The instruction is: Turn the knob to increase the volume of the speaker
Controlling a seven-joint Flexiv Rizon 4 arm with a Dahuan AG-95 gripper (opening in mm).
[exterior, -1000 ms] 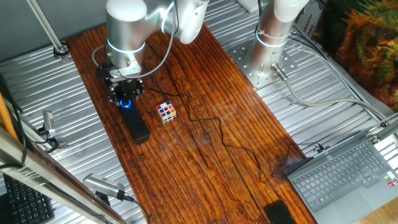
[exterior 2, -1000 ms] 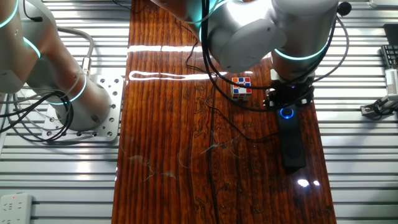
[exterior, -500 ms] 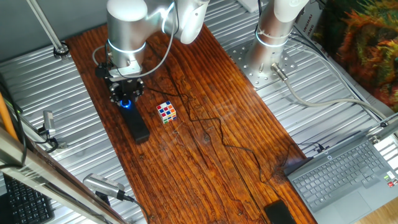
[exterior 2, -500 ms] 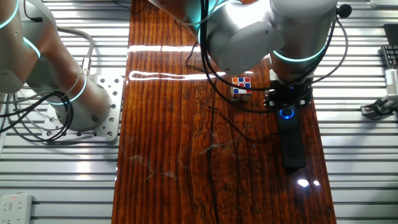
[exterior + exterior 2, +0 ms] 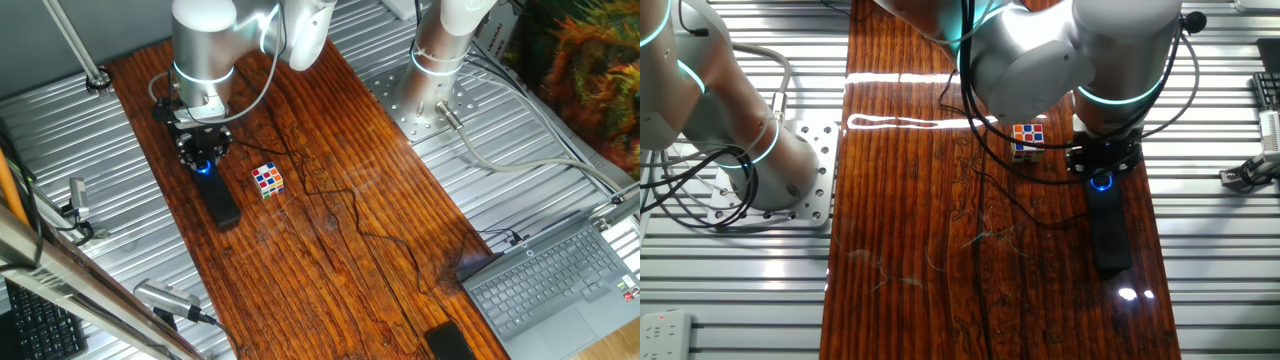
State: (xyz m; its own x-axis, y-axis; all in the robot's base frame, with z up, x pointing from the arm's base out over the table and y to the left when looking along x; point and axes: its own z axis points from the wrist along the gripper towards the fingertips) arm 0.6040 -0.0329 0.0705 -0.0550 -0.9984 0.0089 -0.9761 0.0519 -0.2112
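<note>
Gripper set over the speaker's lit knob, ready for the volume turn

The speaker [image 5: 215,195] lies on the wooden table [image 5: 330,230] toward 10 o'clock in the one fixed view, its far end under the gripper [image 5: 201,152]; the knob [image 5: 1100,181] glows blue at that end, and the puzzle cube [image 5: 1028,141] sits just beside it at 10 o'clock in the other fixed view. The fingers stand close around the dial, but whether they actually pinch it I cannot tell. To do the turn well, I judge the wrist should rotate about the knob's own centre, with light squeeze and no downward push, so the bar does not skid toward the cube or drag the loose cable [image 5: 345,215].
</note>
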